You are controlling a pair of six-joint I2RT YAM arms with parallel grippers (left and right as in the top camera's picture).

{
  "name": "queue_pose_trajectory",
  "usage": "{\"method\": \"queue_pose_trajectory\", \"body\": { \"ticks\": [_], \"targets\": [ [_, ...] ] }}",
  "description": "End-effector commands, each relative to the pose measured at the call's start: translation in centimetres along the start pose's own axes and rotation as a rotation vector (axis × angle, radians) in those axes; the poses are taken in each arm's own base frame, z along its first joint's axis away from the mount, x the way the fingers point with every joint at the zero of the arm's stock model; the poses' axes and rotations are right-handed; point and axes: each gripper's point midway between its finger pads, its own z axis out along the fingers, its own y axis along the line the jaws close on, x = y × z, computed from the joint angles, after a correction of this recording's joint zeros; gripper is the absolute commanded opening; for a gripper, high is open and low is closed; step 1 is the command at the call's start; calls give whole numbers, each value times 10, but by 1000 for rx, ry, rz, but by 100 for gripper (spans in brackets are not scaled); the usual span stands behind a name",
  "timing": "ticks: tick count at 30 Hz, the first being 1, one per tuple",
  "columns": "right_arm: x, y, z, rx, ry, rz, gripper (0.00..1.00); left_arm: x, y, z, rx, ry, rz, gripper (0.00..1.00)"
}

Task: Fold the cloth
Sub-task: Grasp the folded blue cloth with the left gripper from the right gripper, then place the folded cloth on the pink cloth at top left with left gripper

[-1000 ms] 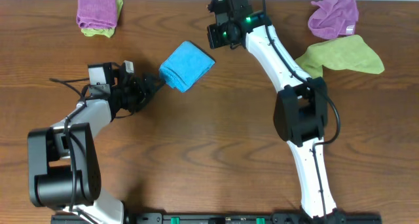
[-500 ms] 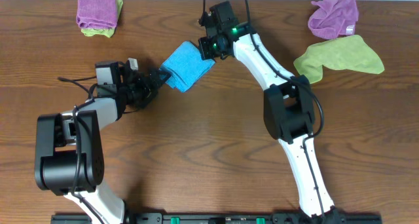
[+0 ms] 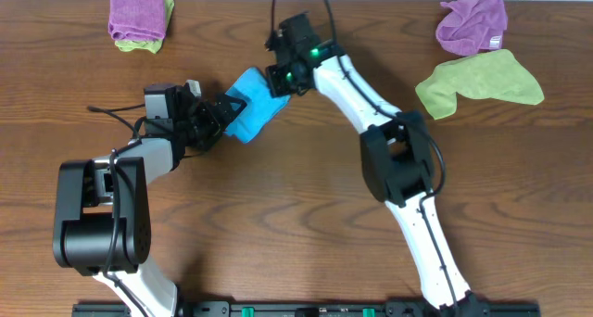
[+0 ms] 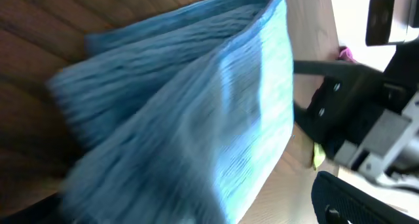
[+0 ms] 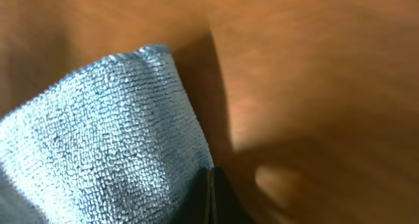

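Cloth [image 3: 252,113], folded small, is lying slantwise on the wooden table [image 3: 306,224] overhead, the left gripper [image 3: 225,118] gaping wide at its lower-left end and the right gripper [image 3: 281,79] sitting closed at its upper-right corner. Left wrist: blue folds are filling the view, unpinched. Right wrist: closed tips [image 5: 219,204] are resting beside its hem, bare wood beyond.

- Cloth [image 3: 248,116]: bright sky-blue, with a fine looped terry pile.
- Folded into a small, thick, roughly rectangular pad; stacked layers show along one open edge.
- Lies on the wooden tabletop [image 3: 296,224], left of centre toward the far side, turned diagonally to the tabletop's edges; its upper right corner is hidden.
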Motion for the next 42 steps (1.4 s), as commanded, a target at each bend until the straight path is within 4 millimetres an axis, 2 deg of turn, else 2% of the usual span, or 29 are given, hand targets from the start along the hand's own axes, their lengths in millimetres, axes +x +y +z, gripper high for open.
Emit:
{"method": "queue_pose_trajectory", "body": {
  "ticks": [1,6,7,9,12,13,17,20,23,26,28,30,32,35,37,42],
  "targets": [
    [17,9,16,-32,55,9,1,-1,29,8,-99,-26,-44,97],
    [21,17,15,-80,73,13,1,7,45,18,-110,3,-114,97],
    [22,17,15,-78,76,15,1,8,45,20,-101,12,-116,91],
    [23,16,15,-76,82,18,1,11,43,23,-74,29,-113,71],
    [22,11,13,-67,82,17,1,10,41,24,-62,28,-106,27],
    [20,7,11,-64,76,20,1,9,38,24,-47,28,-101,6],
    [2,-11,-9,-38,36,34,1,2,30,24,-21,20,-128,6],
    [-22,-32,-43,21,-24,44,1,-12,6,24,67,0,-82,6],
    [-47,-54,-86,88,-95,43,1,-38,-23,21,144,-65,-44,5],
    [-61,-66,-123,123,-138,43,1,-80,-63,11,232,-164,41,6],
    [-62,-70,-138,131,-141,45,2,-111,-84,-1,259,-250,79,6],
    [-58,-74,-152,150,-127,61,1,-169,-103,-29,254,-439,80,6],
    [-53,-75,-158,173,-108,61,1,-210,-108,-57,238,-593,53,6],
    [-46,-76,-158,192,-82,53,1,-249,-108,-92,212,-753,32,6],
    [-43,-74,-157,191,-68,53,1,-263,-101,-106,186,-823,14,5],
    [-41,-67,-154,187,-57,42,1,-290,-62,-130,129,-982,-133,6]
  ]
}}
